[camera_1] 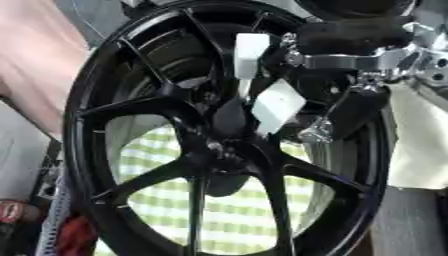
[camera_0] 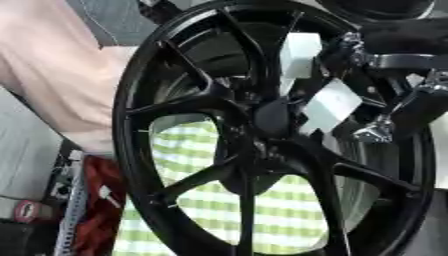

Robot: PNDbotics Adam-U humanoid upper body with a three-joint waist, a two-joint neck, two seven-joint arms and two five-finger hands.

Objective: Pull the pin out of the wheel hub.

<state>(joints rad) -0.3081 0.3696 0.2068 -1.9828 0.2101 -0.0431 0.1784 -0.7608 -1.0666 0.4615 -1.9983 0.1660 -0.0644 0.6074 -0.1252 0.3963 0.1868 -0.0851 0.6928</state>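
- Black multi-spoke wheel (camera_0: 262, 145) fills my view, lying flat, face toward the camera.
- Hub (camera_0: 273, 117) sits a little above the wheel's middle, where the spokes meet.
- Right hand (camera_1: 350, 65) comes in from the upper right, black with silver joints, reaching across the rim's upper right to the hub.
- Its white fingertips (camera_1: 251, 55) lie over the spokes: one just above the hub, the other (camera_0: 331, 106) right beside it on the right.
- Can't tell whether those fingers pinch anything; they look roughly straight, but the contact point is hidden.
- Can't make out the pin itself; the hub centre is just dark.
- Green-and-white checked cloth (camera_0: 289, 210) shows through the lower spoke gaps.
- Left hand isn't in either view.
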